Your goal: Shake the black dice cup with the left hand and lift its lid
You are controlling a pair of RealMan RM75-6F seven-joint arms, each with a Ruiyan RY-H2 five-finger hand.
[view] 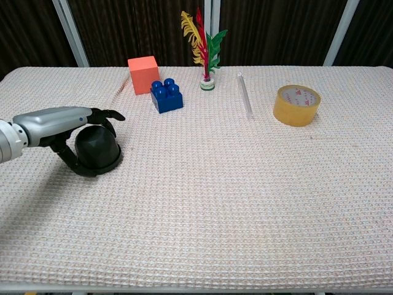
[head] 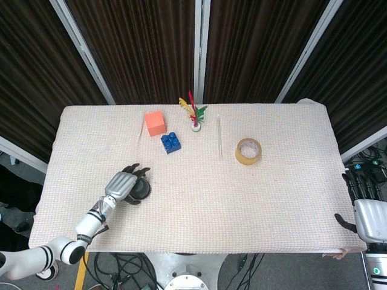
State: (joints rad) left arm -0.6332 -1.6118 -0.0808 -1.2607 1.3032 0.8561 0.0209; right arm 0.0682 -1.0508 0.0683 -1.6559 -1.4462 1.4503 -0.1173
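Note:
The black dice cup [view: 98,149] [head: 142,190] stands on the table near its front left, lid on. My left hand [view: 58,123] [head: 121,186] lies around it from the left. Its fingers [view: 107,114] reach around the far side of the cup and its thumb [view: 69,161] presses against the lower left side. The cup still sits flat on the cloth. My right hand [head: 364,205] hangs off the table's right edge, fingers straight and apart, holding nothing; it shows in the head view only.
At the back stand an orange cube [view: 143,74], a blue brick [view: 166,96] and a feather shuttlecock [view: 206,49]. A clear tube [view: 244,95] and a roll of tape [view: 297,105] lie to the right. The woven cloth [view: 233,196] covers the table.

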